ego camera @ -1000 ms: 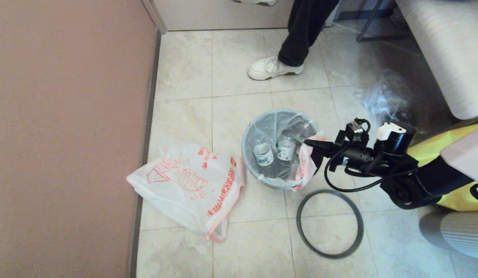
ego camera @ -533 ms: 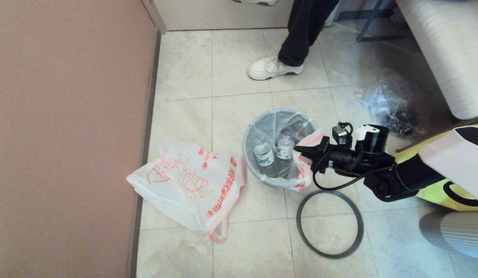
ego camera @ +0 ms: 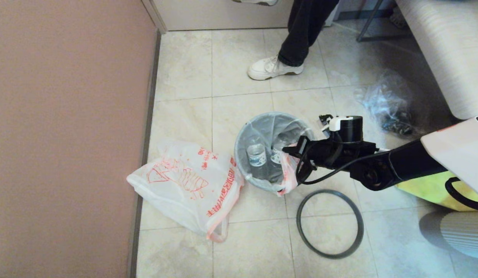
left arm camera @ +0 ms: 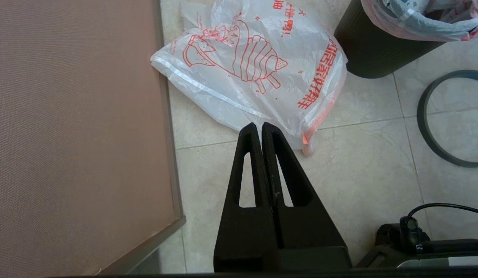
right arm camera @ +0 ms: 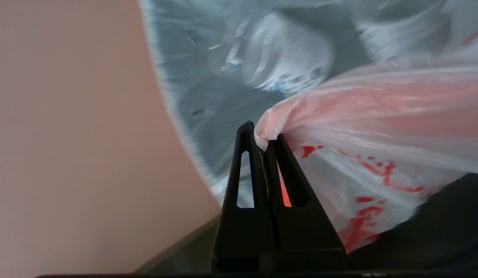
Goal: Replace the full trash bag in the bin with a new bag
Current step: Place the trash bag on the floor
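The dark bin (ego camera: pixel 243 175) stands on the tiled floor, and the full trash bag (ego camera: pixel 267 125) lines it with clear water bottles (ego camera: pixel 256 154) inside. My right gripper (ego camera: pixel 288 149) reaches over the bin's right edge. It is shut on a bunched pink-white fold of that bag (right arm camera: pixel 339 116), pinched between its fingertips (right arm camera: pixel 262 135). The dark ring rim (ego camera: pixel 299 224) lies on the floor in front of the bin. The new bag (ego camera: pixel 188 185) lies flat to the bin's left. My left gripper (left arm camera: pixel 258 125) hangs shut and empty just short of the new bag (left arm camera: pixel 254 73).
A pink wall (ego camera: pixel 69 135) runs along the left. A person's leg and white shoe (ego camera: pixel 273 67) stand behind the bin. A crumpled clear plastic bag (ego camera: pixel 385 100) lies at the back right, beside a pale couch (ego camera: pixel 447 46). A yellow fabric bag (ego camera: pixel 428 189) sits under my right arm.
My right gripper has moved left across the bin mouth, dragging the bag's edge with it. The bin has slid slightly left.
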Robot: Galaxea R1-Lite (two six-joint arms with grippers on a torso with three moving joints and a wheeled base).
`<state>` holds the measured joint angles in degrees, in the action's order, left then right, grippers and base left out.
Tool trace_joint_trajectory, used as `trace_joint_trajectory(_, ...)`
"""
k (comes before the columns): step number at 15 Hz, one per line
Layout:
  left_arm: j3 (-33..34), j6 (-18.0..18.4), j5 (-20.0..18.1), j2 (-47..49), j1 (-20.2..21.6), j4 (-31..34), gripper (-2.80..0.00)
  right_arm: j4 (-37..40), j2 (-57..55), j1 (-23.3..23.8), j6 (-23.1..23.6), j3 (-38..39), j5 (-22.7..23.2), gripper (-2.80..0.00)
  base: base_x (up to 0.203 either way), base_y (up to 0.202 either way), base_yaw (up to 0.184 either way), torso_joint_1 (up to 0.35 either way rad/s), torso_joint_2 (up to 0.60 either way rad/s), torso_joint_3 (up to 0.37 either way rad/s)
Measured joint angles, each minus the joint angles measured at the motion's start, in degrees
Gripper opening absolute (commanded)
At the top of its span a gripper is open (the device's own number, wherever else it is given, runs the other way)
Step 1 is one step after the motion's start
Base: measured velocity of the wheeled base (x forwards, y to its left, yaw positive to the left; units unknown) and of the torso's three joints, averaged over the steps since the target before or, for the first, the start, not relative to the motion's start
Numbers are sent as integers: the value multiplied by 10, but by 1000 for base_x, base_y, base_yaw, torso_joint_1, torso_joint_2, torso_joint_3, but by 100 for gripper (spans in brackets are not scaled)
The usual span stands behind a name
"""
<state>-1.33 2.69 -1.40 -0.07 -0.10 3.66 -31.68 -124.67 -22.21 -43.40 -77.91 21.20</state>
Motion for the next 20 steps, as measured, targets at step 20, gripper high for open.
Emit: trace_joint_trajectory(20, 0, 0, 0, 0, 0, 0, -280, 308, -103, -90, 194, -293, -227, -280, 0, 0, 0, 0, 0, 0)
